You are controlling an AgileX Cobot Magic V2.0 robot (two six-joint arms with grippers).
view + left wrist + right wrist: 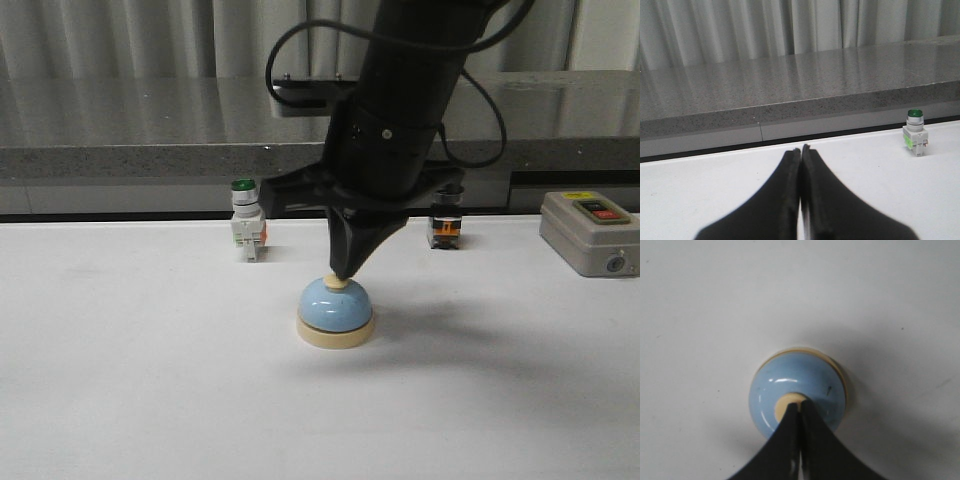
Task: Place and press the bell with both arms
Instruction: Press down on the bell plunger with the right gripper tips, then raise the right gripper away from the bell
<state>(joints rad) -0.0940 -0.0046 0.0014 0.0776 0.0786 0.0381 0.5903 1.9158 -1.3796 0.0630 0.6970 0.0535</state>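
Left gripper (800, 150): fingers pressed together, nothing held, high over white table (120, 380); unseen in front view. Green-capped switch (246, 220) upright, left rear of table. Bell (336, 312) at table centre, upright on base. Right gripper (340, 274): fingers closed to single point, tips touching bell's cream button (790, 402), gripping nothing. Small black switch (445, 224) behind. Grey box (592, 233) far right.

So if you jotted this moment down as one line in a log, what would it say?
right gripper: shut, tips on button of bell | left gripper: shut, empty, away from bell | bell: upright on table
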